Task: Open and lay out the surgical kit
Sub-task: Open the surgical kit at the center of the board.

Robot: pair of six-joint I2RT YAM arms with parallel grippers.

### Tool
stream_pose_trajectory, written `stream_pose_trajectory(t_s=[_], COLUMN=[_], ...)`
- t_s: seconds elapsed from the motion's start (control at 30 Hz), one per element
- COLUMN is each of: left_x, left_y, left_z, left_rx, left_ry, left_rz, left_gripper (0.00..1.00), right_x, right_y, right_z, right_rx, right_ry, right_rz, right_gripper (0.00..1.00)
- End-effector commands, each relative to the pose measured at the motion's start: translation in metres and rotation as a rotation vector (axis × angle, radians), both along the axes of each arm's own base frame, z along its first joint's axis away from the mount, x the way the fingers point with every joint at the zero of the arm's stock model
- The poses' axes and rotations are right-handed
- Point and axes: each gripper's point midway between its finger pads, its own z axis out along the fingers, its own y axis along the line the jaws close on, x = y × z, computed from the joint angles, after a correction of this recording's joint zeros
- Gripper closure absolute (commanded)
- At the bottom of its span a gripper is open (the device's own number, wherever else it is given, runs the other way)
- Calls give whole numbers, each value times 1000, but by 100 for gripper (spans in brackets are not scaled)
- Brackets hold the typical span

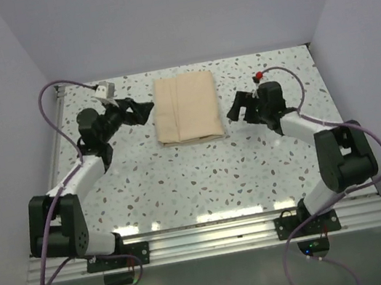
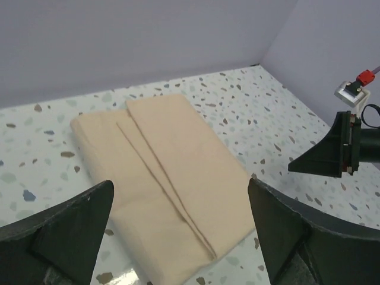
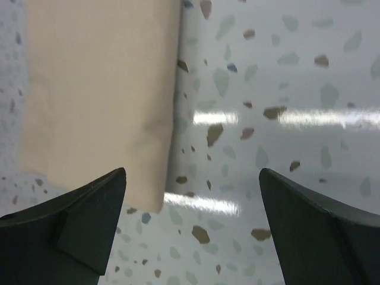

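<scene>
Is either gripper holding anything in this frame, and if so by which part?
Nothing is held. The left gripper and right gripper are both open and empty, one on each side of the folded cloth wrap.

A speckled white table (image 1: 182,181) sits between pale walls (image 1: 175,12). Along its near edge runs what looks like a metal rail (image 1: 215,238).

Folded cloth wrap (image 2: 172,172) on speckled table (image 2: 279,113)
</scene>
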Motion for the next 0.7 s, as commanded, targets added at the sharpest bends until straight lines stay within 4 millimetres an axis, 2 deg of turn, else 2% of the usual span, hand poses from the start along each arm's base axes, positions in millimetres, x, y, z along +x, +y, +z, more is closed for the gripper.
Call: stream_pose_trajectory(t_s=[0.0,0.03,0.07,0.1,0.13,0.17,0.2,0.23,0.27,0.3,0.33,0.37,0.4,0.43,0.5,0.53,0.57,0.6,0.63,0.67], left_x=[7,6,4,-3,-22,-41,-53,-62,-61,-68,-56,-53,-52,-54,-48,-44,-36,-13,-9,0], left_y=[0,-6,-11,-20,-34,-35,-36,-36,-37,-44,-55,-64,-70,-70,-59,-57,-56,-48,-47,-40], left_z=[10,6,16,21,20,38,41,42,39,33,18,8,-3,-13,-17,-26,-32,-39,-51,-55], left_rx=[-35,-56,-68,-88,-166,-205,-260,-386,-433,-483,-479,-468,-434,-449,-438,-436,-402,-294,-234,-162], left_ry=[41,82,54,26,70,-106,-130,-108,-79,31,47,109,124,146,71,171,197,114,252,264], left_rz=[-1,-49,-110,-188,-329,-392,-430,-480,-513,-616,-700,-753,-784,-759,-645,-571,-513,-371,-260,-139], left_gripper=[0,0,0,0,0,0,0,0,0,0,0,0,0,0,0,0,0,0,0,0], right_x=[-13,-20,-21,-27,-36,-38,-38,-37,-41,-36,-41,-39,-37,-45,-50,-51,-42,-48,-47,-37], right_y=[9,21,8,12,26,40,45,46,66,73,80,87,84,98,116,113,123,140,137,149], right_z=[32,40,51,74,83,87,87,78,81,63,54,58,55,56,65,47,68,70,68,74], right_rx=[-79,-130,-244,-263,-263,-147,-74,-24,56,41,16,-26,-83,-112,-170,-245,-268,-307,-381,-427], right_ry=[-20,-44,-86,-154,-188,-218,-213,-176,-168,-123,-81,-99,-100,-111,-132,-75,-116,-121,-111,-130], right_rz=[-37,-22,-94,-102,-79,-60,-56,-59,61,101,136,163,120,149,180,165,169,199,170,173], right_gripper=[1,2,2,2,2,2,2,2,2,2,2,2,2,2,2,2,2,2,2,1])
